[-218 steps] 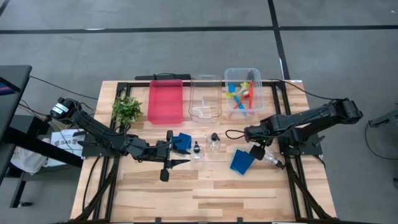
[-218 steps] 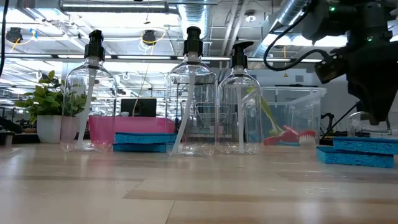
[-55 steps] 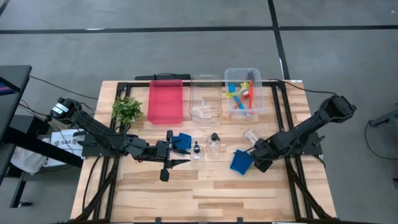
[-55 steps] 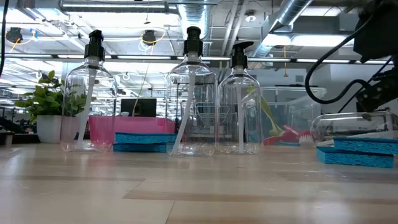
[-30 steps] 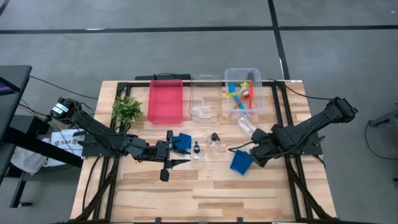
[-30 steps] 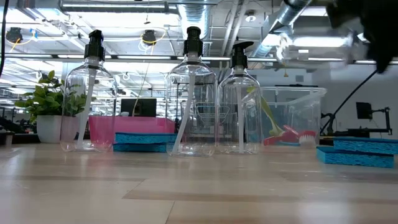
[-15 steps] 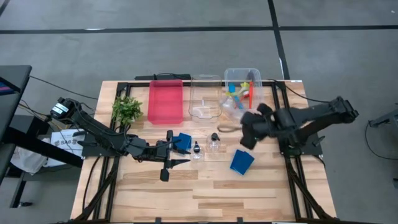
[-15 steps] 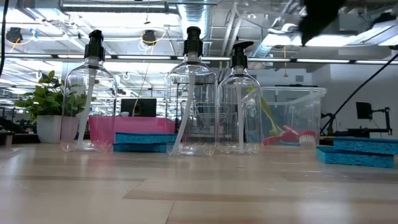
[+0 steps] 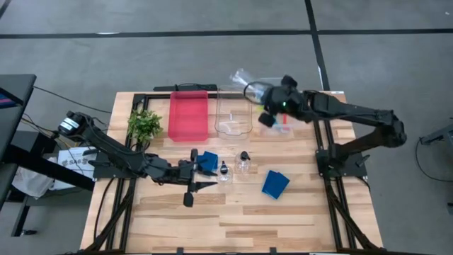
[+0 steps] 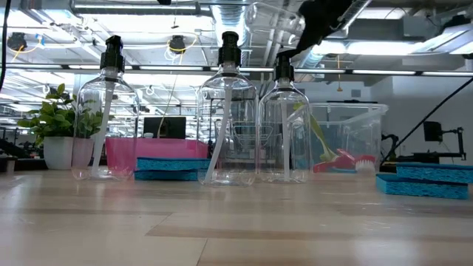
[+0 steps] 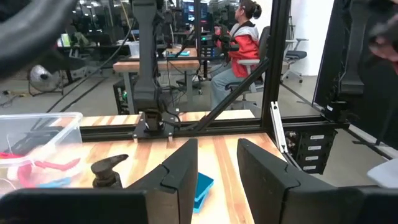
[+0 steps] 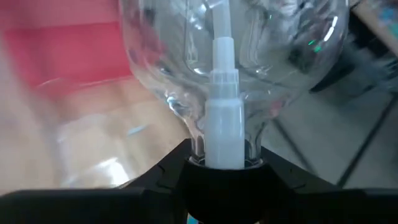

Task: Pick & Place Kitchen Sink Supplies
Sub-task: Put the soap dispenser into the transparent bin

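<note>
My right gripper is up over the clear bins at the table's far side, shut on a clear bottle that sticks out toward the far left. Standing on the table near the middle are more clear bottles with black pump tops. Two blue sponges lie stacked right of centre. A second stack of two blue sponges lies just beside my left gripper, which hovers level left of centre. Its fingers are apart with nothing between them. My right gripper pinches the clear bottle at its neck, on the black collar, between its two fingers. The bottle's round body reaches out ahead of the fingers. The bottle is lifted clear of the table, lying tilted in the air rather than upright.
Along the far edge stand a red tray, a clear bin and a second clear bin holding coloured brushes, partly under my right arm. A small green plant stands at the far left. The near half of the wooden table is bare.
My right gripper has risen from near the right-hand sponges and swung toward the table's far edge and left, turning as it went. The clear bottle went with it, lifted high and now over the far bins. My left arm has kept still.
</note>
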